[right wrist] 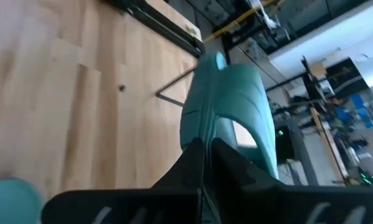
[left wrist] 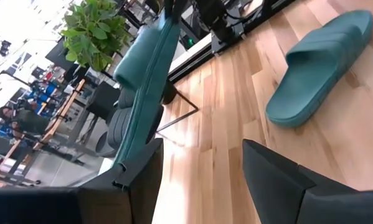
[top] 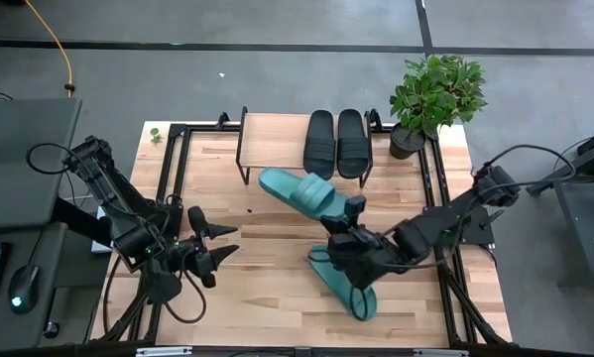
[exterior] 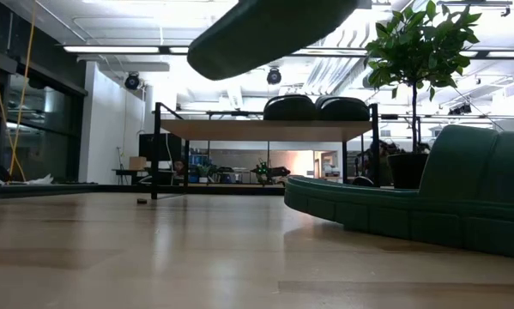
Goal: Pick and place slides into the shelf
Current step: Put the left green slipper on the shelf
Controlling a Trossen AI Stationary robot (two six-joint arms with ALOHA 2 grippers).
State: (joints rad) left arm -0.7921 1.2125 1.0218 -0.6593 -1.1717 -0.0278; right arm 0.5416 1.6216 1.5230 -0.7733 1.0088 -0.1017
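Observation:
The shelf (top: 277,139) stands at the table's far edge. Two black slides (top: 319,142) (top: 352,142) lie side by side on the right part of its top board. One teal slide (top: 297,190) hangs in the air just in front of the shelf, with my right gripper (top: 353,211) shut on it. A second teal slide (top: 344,283) lies sole down on the table near the front right. My left gripper (top: 217,246) stands open over the table's left part with nothing between its fingers (left wrist: 279,180). My right gripper pinches the lifted teal slide at the end nearer its strap (right wrist: 202,140), between its two shut fingers; the fingers hide just what they have. They come from the table's right side, slanting down, along the slide. The slide is lifted clear and held roughly level, sole down, its free end (top: 267,180) toward the shelf.
A potted plant (top: 430,94) stands at the far right corner beside the shelf. Black frame rails (top: 173,178) run along the table's sides. Bare wood lies between the two arms and under the shelf (exterior: 265,129).

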